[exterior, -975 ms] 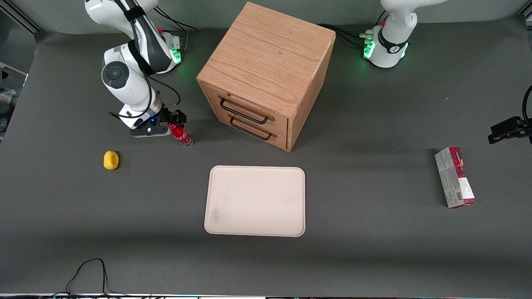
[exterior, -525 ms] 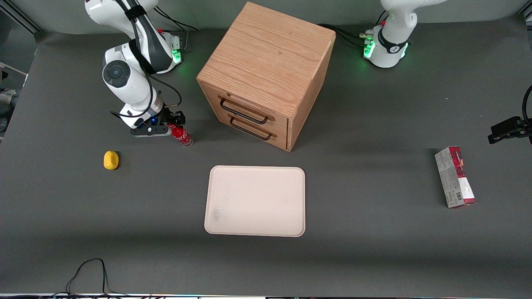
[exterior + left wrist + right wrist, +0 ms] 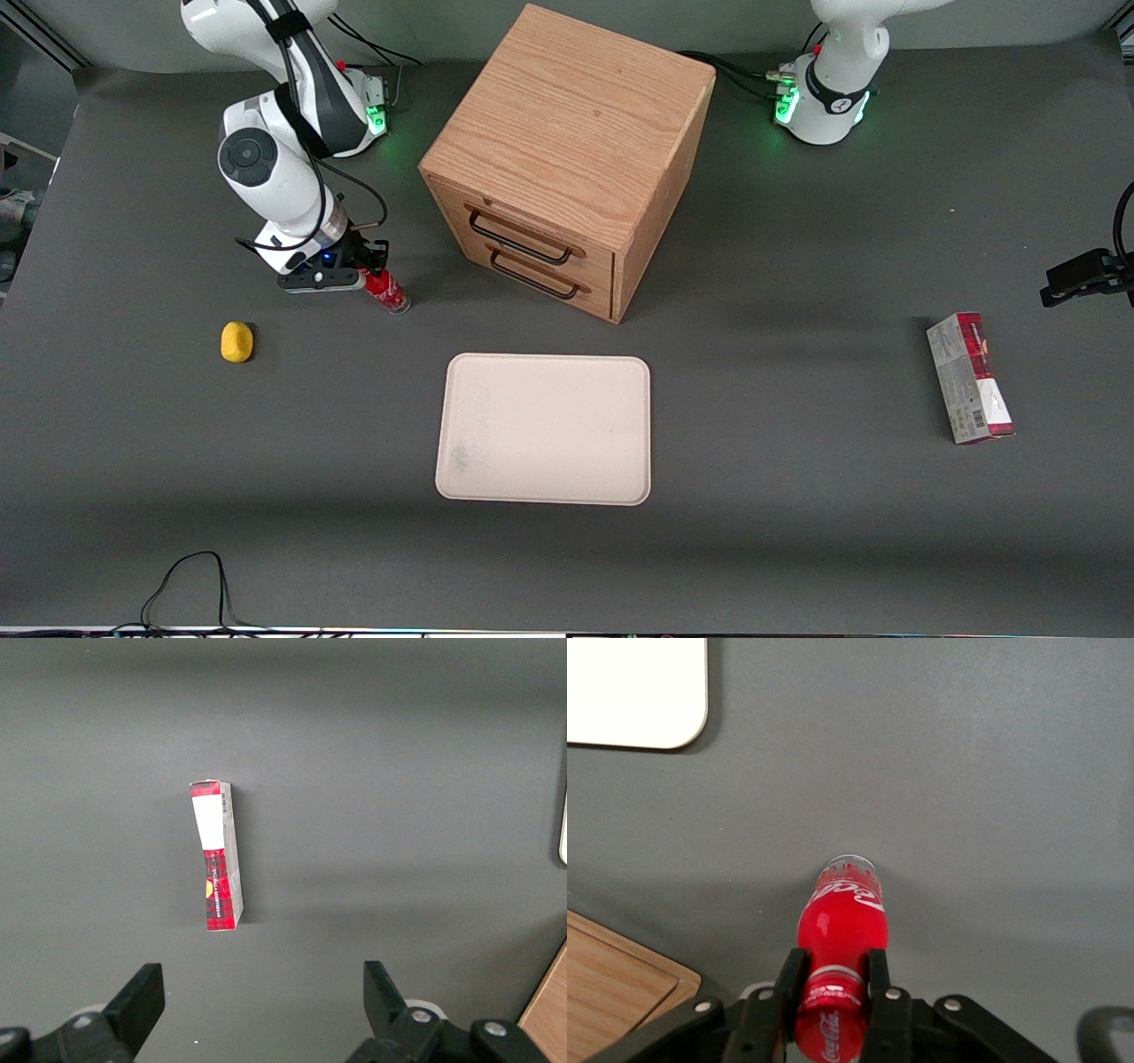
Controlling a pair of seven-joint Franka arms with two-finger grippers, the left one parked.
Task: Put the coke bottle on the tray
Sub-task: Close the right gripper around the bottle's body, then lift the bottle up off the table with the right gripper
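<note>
The coke bottle [image 3: 388, 291], red with a clear base, is on the grey table in front of the wooden cabinet, toward the working arm's end. My gripper [image 3: 372, 266] is right above it. In the right wrist view the gripper [image 3: 833, 981] is shut on the coke bottle [image 3: 842, 921], with a black finger [image 3: 790, 979] pressed on each side of the neck just below the red cap. The clear base points away from the gripper toward the table. The cream-white tray [image 3: 545, 430] lies flat, nearer the front camera than the bottle; a corner of the tray [image 3: 629, 691] shows in the wrist view.
A wooden two-drawer cabinet [image 3: 567, 151] stands close beside the bottle; its edge [image 3: 611, 988] shows in the wrist view. A yellow lemon-like object [image 3: 236, 341] lies nearer the camera. A red-and-grey carton [image 3: 970, 377] lies toward the parked arm's end and also shows in the left wrist view [image 3: 217, 859].
My gripper has shifted slightly down over the bottle's cap end. The bottle has stayed in nearly the same spot. Nothing else has moved.
</note>
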